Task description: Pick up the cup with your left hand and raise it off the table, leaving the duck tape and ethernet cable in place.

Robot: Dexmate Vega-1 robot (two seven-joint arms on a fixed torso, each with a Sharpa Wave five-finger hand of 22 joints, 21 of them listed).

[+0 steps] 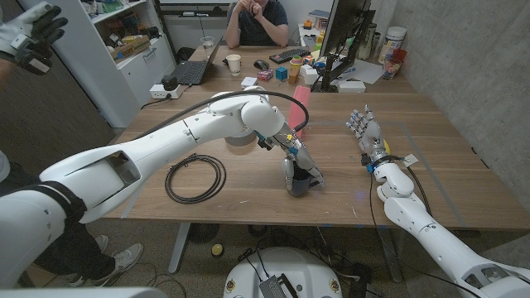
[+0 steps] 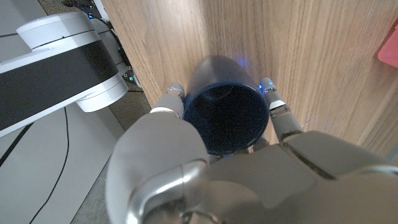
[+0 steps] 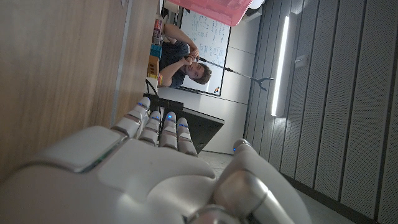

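The dark blue cup (image 1: pixel 296 183) stands near the table's front middle. My left hand (image 1: pixel 301 160) reaches down over it from the left and is open around it. In the left wrist view my left hand (image 2: pixel 205 180) has fingers (image 2: pixel 277 114) on both sides of the cup (image 2: pixel 227 115), whose open mouth faces the camera. Whether its base touches the wood I cannot tell. The black ethernet cable (image 1: pixel 195 178) lies coiled to the cup's left. A grey tape roll (image 1: pixel 239 140) shows partly behind my left arm. My right hand (image 1: pixel 365 132) stands apart on the right, fingers extended, holding nothing; its palm (image 3: pixel 155 168) shows in the right wrist view.
A pink box (image 1: pixel 301 108) lies behind the cup. At the table's far end are a laptop (image 1: pixel 195 69), a paper cup (image 1: pixel 234 64), a monitor (image 1: pixel 344 33) and a seated person (image 1: pixel 257 21). Another person's gloved hand (image 1: pixel 31 33) is at top left.
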